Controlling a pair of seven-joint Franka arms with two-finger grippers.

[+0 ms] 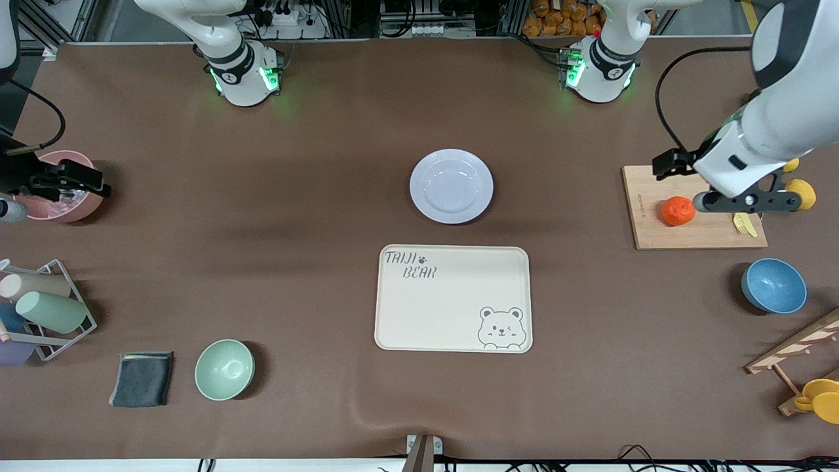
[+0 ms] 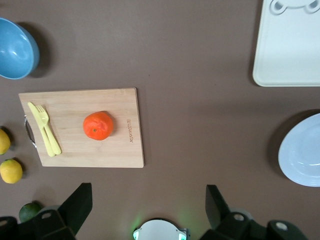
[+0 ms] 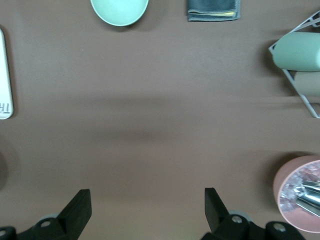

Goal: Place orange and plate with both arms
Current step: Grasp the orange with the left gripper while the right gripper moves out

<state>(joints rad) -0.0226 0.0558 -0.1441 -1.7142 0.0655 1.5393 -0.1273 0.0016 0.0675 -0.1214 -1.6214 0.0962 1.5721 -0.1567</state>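
On a wooden board [image 1: 698, 208] toward the left arm's end of the surface [image 1: 314, 196] sits the orange [image 1: 678, 210], alone near the board's middle. A yellow fork [image 1: 743, 224] lies on the same board, apart from the orange. Just off the board, farther toward that end of the surface, are two yellow fruits [image 2: 10, 171] and a green one [image 2: 30, 211].

The left hand [image 1: 747, 201] hangs in the air over the board, above the fork and beside the orange, touching neither. Its fingers [image 2: 77, 205] stand wide apart and hold nothing.

The plate [image 1: 451, 186] lies bare at the middle of the surface, well apart from the orange. A cream tray [image 1: 453, 299] with a bear drawing lies just nearer to the front camera than the plate, also bare. A blue bowl [image 1: 773, 286] stands nearer to the front camera than the board.

The right hand [image 1: 85, 183] waits at the right arm's end of the surface, over a pink bowl [image 1: 65, 187]. Its fingers [image 3: 77, 210] are spread wide and hold nothing.

Nearer to the front camera than the pink bowl stands a wire rack [image 1: 46, 314] with cups lying in it. A grey cloth [image 1: 142, 379] and a green bowl [image 1: 224, 370] rest side by side near the front edge, the bowl closer to the tray.
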